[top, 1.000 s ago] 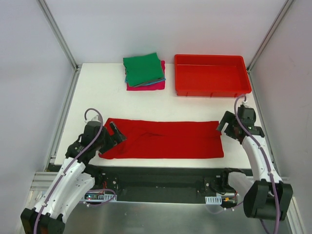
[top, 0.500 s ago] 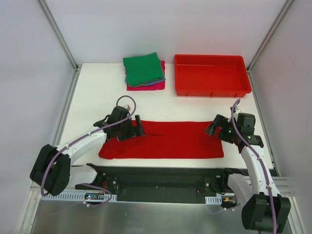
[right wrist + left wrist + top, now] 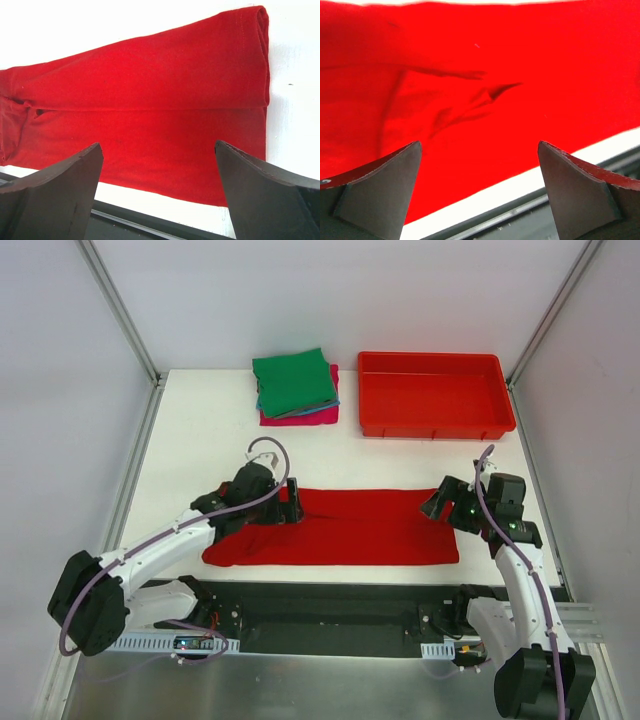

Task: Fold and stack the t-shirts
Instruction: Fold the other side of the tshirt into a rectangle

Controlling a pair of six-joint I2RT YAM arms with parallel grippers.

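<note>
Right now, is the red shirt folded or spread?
Partly folded: the red shirt lies as a long strip, layered fold visible at its right end.

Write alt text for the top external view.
A red shirt, folded into a long strip, lies across the near side of a white table, with the open left gripper over its left part and the open right gripper at its right end. A stack of folded shirts, green on top, and a red bin sit at the far edge.

Flat red t-shirt (image 3: 370,530) on white table (image 3: 200,440)
</note>
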